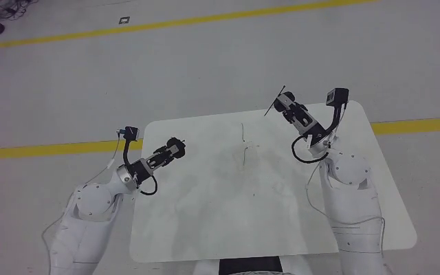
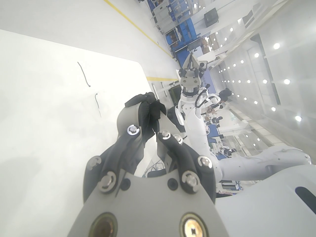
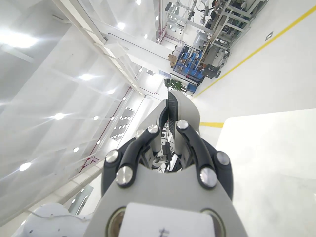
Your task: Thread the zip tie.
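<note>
Centrally, two zip ties on table

Both arms are white, glossy, rounded shells: left arm, right arm. A black cable loops off each wrist. Left gripper: grey metal palm, black linkage bars, silver pins with clips, two brass-coloured screws in the base. Its pads are wrapped in black; looks like tape or cloth, we can't tell which. Right gripper: same grey palm and black links, round silver pin heads, ribbed black inner faces, and a white label with a dark mark on the base. We see a small dark camera box on a bracket by each wrist.
</note>
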Robot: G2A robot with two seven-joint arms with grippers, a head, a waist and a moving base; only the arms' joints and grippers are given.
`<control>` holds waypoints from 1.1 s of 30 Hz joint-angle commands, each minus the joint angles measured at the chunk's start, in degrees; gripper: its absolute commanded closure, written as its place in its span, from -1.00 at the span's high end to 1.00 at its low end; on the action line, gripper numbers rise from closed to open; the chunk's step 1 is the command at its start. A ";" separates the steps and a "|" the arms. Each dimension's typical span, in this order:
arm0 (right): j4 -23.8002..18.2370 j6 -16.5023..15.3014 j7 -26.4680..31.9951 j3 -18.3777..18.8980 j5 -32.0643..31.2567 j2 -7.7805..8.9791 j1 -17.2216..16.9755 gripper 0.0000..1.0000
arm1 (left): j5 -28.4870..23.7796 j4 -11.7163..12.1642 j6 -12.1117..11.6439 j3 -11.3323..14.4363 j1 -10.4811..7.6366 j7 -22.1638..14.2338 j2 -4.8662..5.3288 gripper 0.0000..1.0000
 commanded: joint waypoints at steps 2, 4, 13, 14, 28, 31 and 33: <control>0.00 0.00 0.03 0.00 0.19 -0.02 0.01 -1.00 | 0.00 0.00 0.00 0.00 0.00 0.00 0.00 -1.00; 0.00 0.00 0.03 0.00 0.19 -0.02 0.01 -1.00 | 0.00 0.00 0.00 0.00 0.00 0.00 0.00 -1.00; 0.00 0.00 0.03 0.00 0.19 -0.02 0.01 -1.00 | 1.88 -0.96 1.50 4.61 -0.28 -2.89 -0.18 -1.00; 0.00 0.00 0.03 0.00 0.19 -0.02 0.01 -1.00 | 2.23 -0.94 1.59 5.40 -0.43 -3.02 -0.24 -1.00; 0.00 0.00 0.03 0.00 0.19 -0.02 0.01 -1.00 | 5.58 -1.38 1.78 13.86 -2.69 -3.50 -0.89 -1.00; 0.00 0.00 0.03 0.00 0.19 -0.02 0.01 -1.00 | 5.58 -1.38 1.78 13.86 -2.69 -3.50 -0.89 -1.00; 0.00 0.00 0.03 0.00 0.19 -0.02 0.01 -1.00 | 5.58 -1.38 1.78 13.86 -2.69 -3.50 -0.89 -1.00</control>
